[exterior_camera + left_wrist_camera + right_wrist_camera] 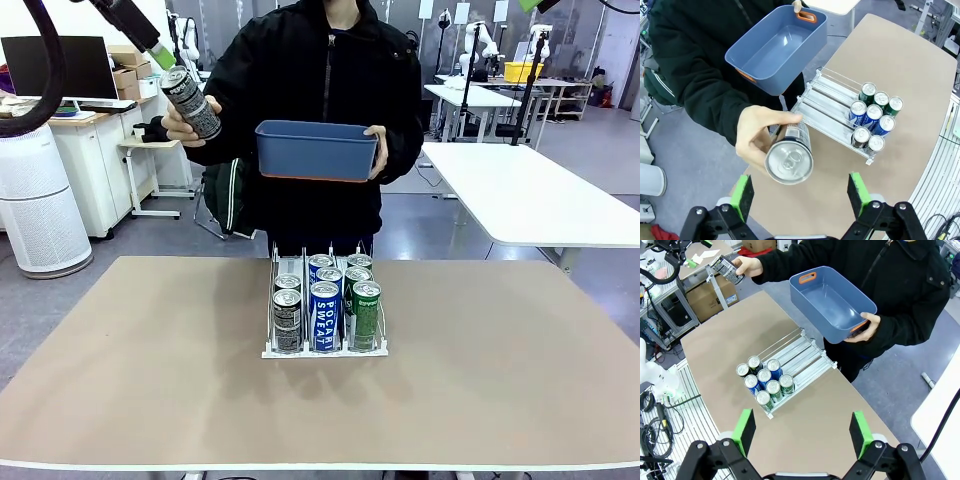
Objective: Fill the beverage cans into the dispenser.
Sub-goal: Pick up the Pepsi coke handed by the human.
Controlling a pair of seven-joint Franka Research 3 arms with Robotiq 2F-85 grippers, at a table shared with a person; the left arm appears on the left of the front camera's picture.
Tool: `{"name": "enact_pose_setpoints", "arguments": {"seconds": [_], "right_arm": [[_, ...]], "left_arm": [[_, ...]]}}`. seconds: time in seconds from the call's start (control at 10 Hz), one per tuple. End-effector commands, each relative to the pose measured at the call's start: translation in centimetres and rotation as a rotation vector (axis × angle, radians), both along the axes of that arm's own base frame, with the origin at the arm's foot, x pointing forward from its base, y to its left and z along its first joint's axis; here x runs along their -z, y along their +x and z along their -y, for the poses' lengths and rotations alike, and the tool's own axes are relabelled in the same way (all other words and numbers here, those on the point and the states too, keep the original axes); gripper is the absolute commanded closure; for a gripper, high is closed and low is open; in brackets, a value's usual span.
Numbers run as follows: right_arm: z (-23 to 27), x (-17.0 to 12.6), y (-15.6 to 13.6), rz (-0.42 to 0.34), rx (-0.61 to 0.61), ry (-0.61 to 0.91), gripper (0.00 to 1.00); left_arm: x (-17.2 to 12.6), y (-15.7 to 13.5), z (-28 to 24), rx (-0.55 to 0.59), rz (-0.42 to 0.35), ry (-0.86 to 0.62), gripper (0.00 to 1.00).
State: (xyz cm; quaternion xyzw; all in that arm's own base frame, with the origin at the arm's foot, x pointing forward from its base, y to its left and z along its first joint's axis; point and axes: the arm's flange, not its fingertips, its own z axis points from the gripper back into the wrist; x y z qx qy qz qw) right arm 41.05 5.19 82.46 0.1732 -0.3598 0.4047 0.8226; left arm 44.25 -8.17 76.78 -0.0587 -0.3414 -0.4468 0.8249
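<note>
In the left wrist view, nearest the lens, the left gripper [800, 195] stands released, its green pads [743, 196] spread wide with nothing between them. Just beyond, the person's hand [757, 142] offers a slim dark grey metal can with a silver pull-tab top [789, 159], top end toward the fingers. The can sits near the middle of the gap but is tilted toward one o'clock. My worry: if the jaws close while it is slanted, they catch the rim rather than the wall, and the smooth metal could twist out or drop. The person's fingers wrap the can's body, so closing too far along it risks pinching them.

The clear, white-framed three-lane can rack with thin wire dividers [832, 107] lies on the tan table [905, 65] at two o'clock. Eight cans crowd its front end: two dark grey, three blue with white lettering [324, 315] and three green. The dark lane has the most free space behind; feeding the can into a neighbouring lane, or striking a divider, could jam it.

The person's other hand [866, 326] holds an empty blue rectangular plastic tub with orange handles [832, 302] above the rack's far end, a possible collision on approach. The right gripper [802, 432] hangs released, high over the table.
</note>
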Motion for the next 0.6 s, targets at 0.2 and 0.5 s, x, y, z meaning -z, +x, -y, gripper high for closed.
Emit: {"name": "enact_pose_setpoints", "arguments": {"seconds": [0.2, 0.5], "right_arm": [[0.0, 0.1, 0.0, -0.003, -0.001, 0.002, 0.00], [0.0, 0.1, 0.0, -0.003, -0.001, 0.002, 0.00]], "left_arm": [[0.5, 1.6, -0.3, 0.047, 0.025, -0.022, 0.00], [1.4, 2.3, 0.0, 0.063, 0.019, -0.033, 0.00]]}}
